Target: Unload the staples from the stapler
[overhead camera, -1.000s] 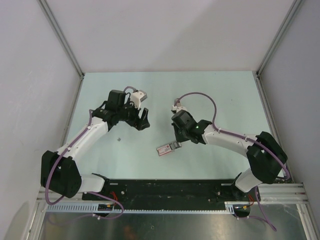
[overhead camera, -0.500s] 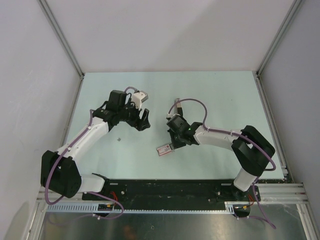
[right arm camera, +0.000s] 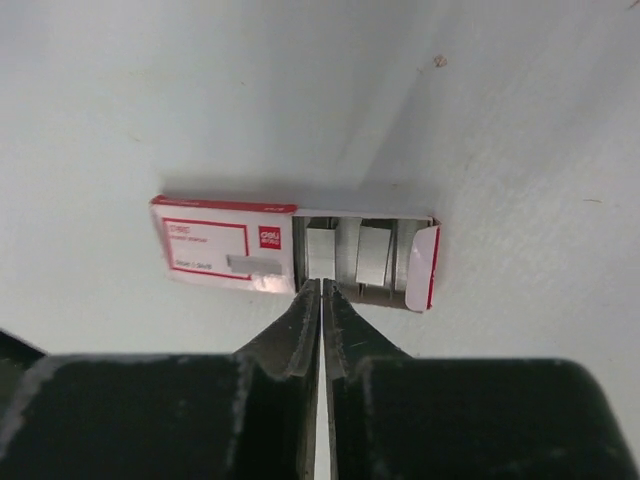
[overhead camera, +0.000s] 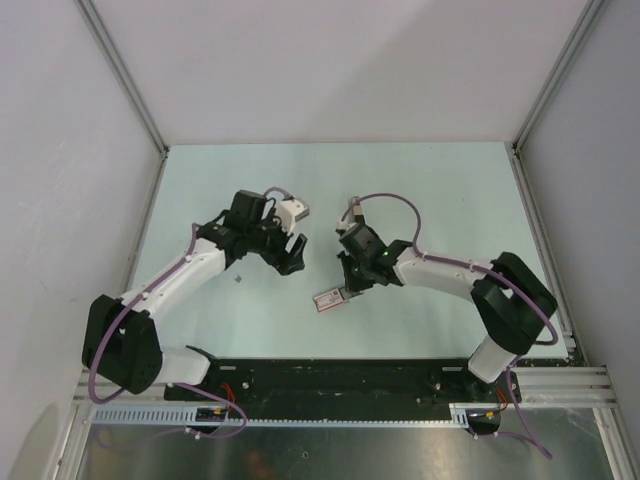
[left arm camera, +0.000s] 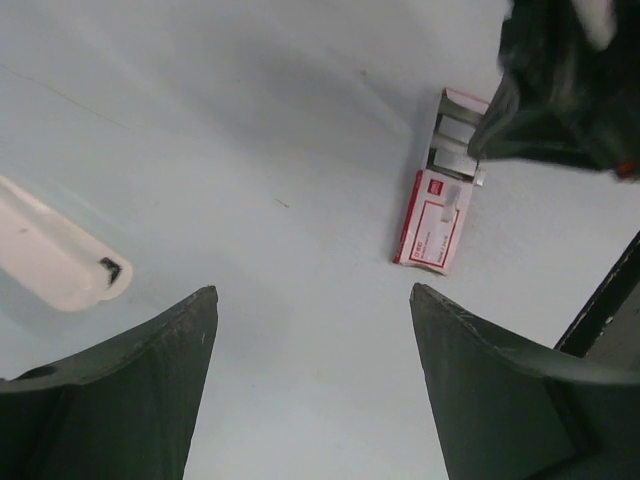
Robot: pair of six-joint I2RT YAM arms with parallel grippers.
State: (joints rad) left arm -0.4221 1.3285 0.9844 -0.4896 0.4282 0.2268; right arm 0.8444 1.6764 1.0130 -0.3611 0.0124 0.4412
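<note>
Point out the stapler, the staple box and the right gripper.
stapler (left arm camera: 50, 260): top external view, just beyond the right gripper.
staple box (right arm camera: 215, 245): right wrist view, printed sleeve.
right gripper (right arm camera: 320, 291): right wrist view, between the shut fingers' tips.

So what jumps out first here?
The open red-and-white staple box mid-table, grey staple strips showing in its tray, with the right gripper shut, jaws at that tray's edge. Off to the left, the left gripper hangs open above the table, the stapler beyond the right one.
</note>
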